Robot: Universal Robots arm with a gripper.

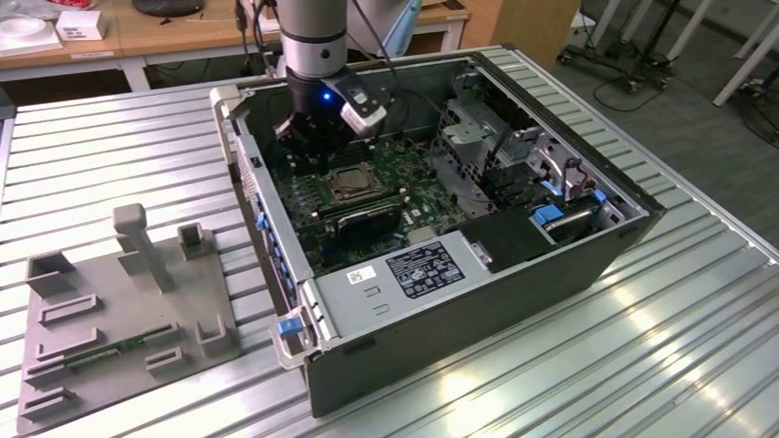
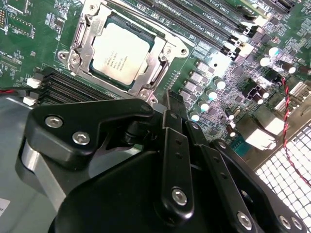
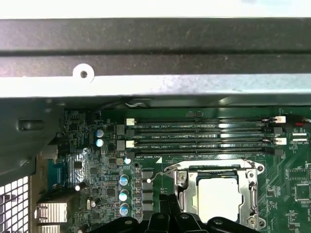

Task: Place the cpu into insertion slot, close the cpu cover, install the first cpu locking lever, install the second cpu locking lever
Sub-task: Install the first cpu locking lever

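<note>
One square silvery-beige cpu lies in the dark insertion slot, silvery cpu cover down around it. My black tool hangs beside, clenched empty, in the open computer case on a ribbed metal worktop; wooden desks behind.

Your cpu is silvery-beige, its cpu cover silver, the motherboard green, the gripper black, the table ribbed pale grey.

Nothing reads clearly: faint print on the cpu, small print on the case sticker.
</note>
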